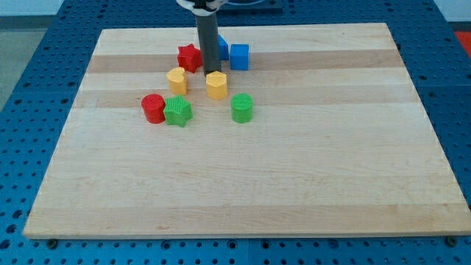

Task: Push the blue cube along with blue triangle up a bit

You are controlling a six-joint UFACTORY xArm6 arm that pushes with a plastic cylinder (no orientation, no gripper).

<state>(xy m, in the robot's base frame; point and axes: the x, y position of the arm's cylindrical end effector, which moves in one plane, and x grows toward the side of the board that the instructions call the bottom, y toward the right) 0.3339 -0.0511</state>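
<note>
The blue cube [239, 56] sits near the top of the wooden board [294, 184], a little left of centre. The blue triangle [223, 48] lies just left of it, touching or nearly touching, and is mostly hidden behind my rod. My tip [208, 71] rests on the board just below and left of the blue triangle, between the red star [190, 57] and the blue blocks, right above the yellow hexagon [216, 85].
A yellow heart [176, 79] lies left of the hexagon. Below are a red cylinder [153, 107], a green star [177, 111] touching it, and a green cylinder [242, 107]. The board's top edge is close above the blue blocks.
</note>
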